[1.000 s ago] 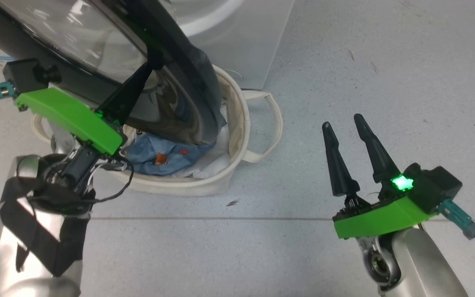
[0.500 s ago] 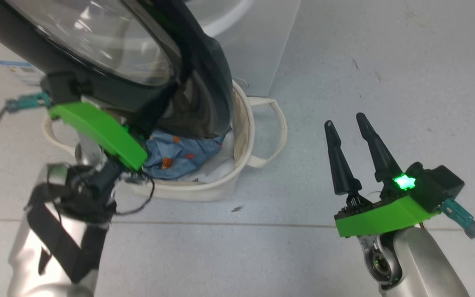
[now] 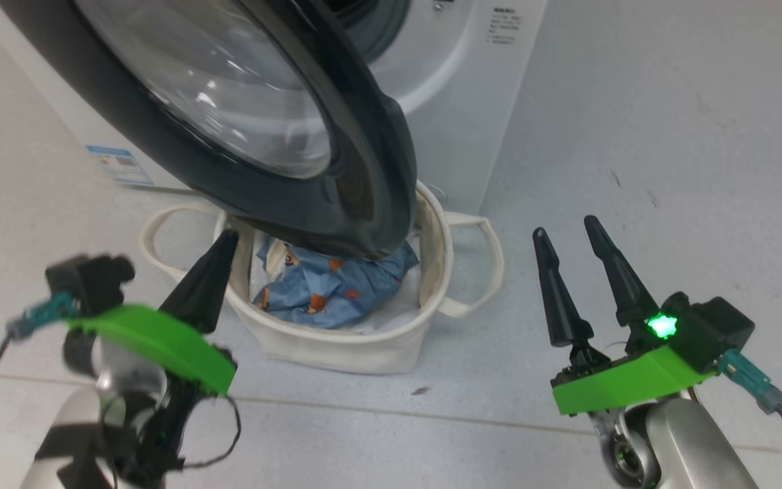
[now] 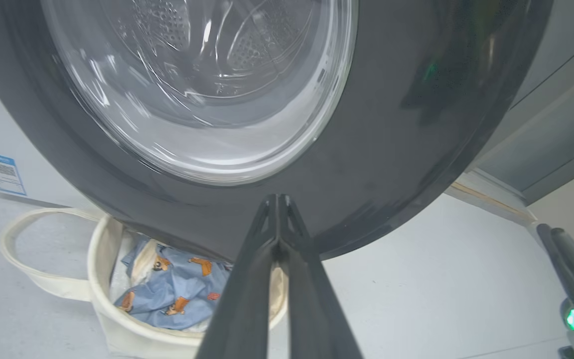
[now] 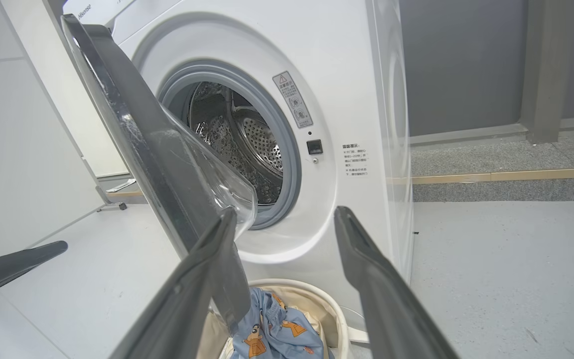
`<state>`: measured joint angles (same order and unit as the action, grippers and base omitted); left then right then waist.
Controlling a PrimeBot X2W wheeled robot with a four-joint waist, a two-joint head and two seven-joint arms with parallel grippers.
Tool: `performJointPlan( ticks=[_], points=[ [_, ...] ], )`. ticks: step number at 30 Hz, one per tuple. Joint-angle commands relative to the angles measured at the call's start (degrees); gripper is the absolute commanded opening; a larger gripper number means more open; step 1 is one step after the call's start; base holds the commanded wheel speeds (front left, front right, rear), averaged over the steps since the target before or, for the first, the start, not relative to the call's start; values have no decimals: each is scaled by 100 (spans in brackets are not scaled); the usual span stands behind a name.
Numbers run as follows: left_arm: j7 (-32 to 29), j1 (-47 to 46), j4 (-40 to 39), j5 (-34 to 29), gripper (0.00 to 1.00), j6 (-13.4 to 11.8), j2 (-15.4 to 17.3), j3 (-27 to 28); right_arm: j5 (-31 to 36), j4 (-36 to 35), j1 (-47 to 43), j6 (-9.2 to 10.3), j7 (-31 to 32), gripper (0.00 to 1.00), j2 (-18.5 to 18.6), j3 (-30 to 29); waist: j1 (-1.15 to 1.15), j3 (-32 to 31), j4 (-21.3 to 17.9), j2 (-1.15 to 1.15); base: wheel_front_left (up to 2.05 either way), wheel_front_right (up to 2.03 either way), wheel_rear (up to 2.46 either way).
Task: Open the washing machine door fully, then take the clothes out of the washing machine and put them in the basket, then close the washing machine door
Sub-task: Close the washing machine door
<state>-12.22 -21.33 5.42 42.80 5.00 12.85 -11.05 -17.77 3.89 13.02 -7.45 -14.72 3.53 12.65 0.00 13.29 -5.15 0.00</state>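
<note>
Our left pincer (image 3: 222,243), tips pressed together, faces the door (image 3: 337,197) but is drawing back from it, we judge. Clothes (image 3: 326,292) lie in the basket (image 3: 337,353); right pincer (image 3: 565,227) spread, empty.

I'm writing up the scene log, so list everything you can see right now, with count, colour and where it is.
washing machine: one, white, ahead of the robot
door: one, glossy black rim with clear glass, partly open, hanging over the basket
drum: one, grey metal, inside the opening
label: one, blue and white, low on the machine's side
basket: one, cream, on the floor below the door
clothes: one garment seen, blue with orange-brown prints, in the basket
floor: grey, speckled
left gripper: one, green body, dark fingers shut, near the door's lower rim
right gripper: one, green body, dark fingers open, right of the basket
</note>
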Motion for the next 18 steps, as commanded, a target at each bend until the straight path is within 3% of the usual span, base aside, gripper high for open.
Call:
performJointPlan(
  ticks=[1, 4, 11, 18],
  points=[
    [304, 65, -285, -353, 0, -109, 239, 162, 36, -182, -27, -3, -28, 100, -65, 131, 0, -158, 130, 0, 0, 0, 0],
    [729, 394, -384, -361, 0, -207, 62, 258, 40, -179, -110, -3, -28, 100, -65, 124, 0, -261, 192, 0, 0, 0, 0],
    [1603, 1046, -335, -1043, 0, -510, 48, 215, 29, -132, -273, -3, -28, 100, -65, 184, 0, -471, 302, 0, 0, 0, 0],
    [2157, 1312, 55, -1553, 0, -656, 41, 14, 17, -121, -334, -3, -28, 100, -65, 258, 0, -578, 362, 0, 0, 0, 0]
  ],
)
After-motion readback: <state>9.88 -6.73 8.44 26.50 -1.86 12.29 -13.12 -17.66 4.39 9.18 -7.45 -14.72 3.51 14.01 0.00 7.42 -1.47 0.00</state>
